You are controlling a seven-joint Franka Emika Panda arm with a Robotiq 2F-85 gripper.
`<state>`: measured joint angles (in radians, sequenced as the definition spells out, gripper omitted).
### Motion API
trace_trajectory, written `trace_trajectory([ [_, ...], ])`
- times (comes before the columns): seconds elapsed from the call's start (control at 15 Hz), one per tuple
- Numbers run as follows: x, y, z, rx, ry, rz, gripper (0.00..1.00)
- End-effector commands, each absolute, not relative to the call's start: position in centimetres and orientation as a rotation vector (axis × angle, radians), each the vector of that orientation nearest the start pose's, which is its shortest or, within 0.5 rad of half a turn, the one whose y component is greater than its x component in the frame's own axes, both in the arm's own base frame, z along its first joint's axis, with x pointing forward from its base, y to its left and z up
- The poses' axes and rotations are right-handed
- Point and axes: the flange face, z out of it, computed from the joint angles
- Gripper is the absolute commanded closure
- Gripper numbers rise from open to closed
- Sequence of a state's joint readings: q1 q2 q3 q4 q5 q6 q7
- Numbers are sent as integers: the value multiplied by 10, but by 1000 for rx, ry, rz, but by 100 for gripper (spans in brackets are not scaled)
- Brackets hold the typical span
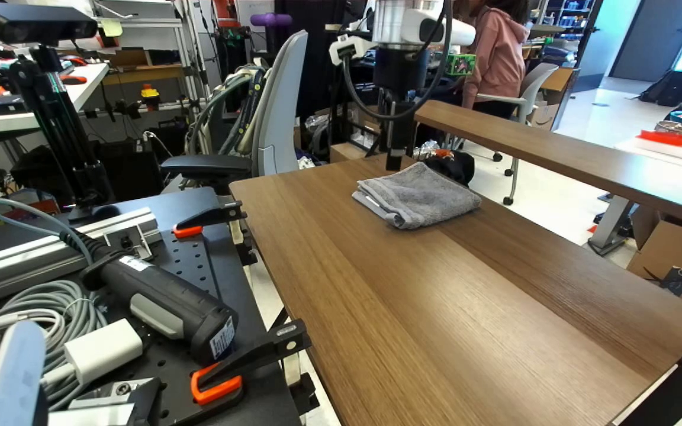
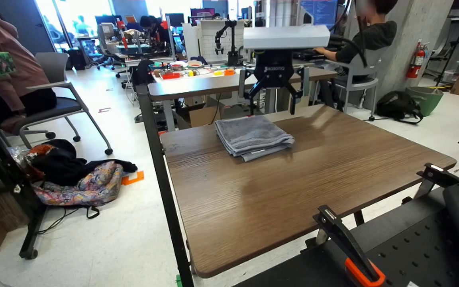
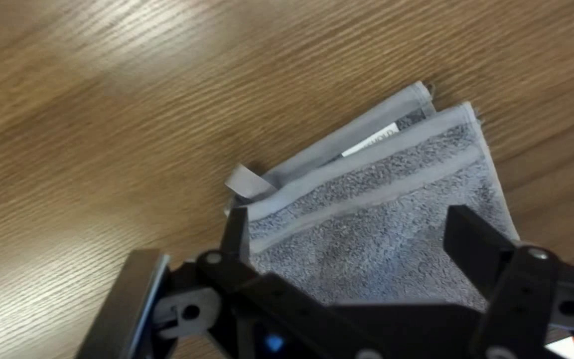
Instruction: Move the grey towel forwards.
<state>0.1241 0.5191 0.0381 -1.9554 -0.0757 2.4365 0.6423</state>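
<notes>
The grey towel (image 1: 421,198) lies folded and slightly rumpled on the wooden table (image 1: 376,284), near one end of it. In an exterior view the towel (image 2: 251,133) shows layered edges and a small pale label. My gripper (image 2: 272,111) hangs above the towel with its two fingers spread apart and nothing between them. It also shows in an exterior view (image 1: 394,164), pointing down, at the towel's far side. In the wrist view the open fingers (image 3: 348,214) span over the towel (image 3: 366,199). The gripper body hides the towel's lower part there.
A black perforated bench with orange-tipped clamps (image 1: 216,384), a dark handheld tool (image 1: 163,302) and coiled cables borders the table. A higher wooden desk (image 1: 554,148) stands beyond another edge. A black post (image 2: 157,167) rises along the table's edge. A chair (image 1: 282,112) stands near the table end.
</notes>
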Motion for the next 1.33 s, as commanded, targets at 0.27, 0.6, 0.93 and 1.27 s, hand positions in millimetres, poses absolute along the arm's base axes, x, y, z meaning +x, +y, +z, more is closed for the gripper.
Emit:
trace_trajectory([
  [0.27,675,121,165,-3113,758,-109,0],
  [0.6,693,117,140,-3120,765,-115,0],
  [0.93,690,113,119,-3132,754,-64,0],
  [1.27,675,109,124,-3129,729,-18,0],
])
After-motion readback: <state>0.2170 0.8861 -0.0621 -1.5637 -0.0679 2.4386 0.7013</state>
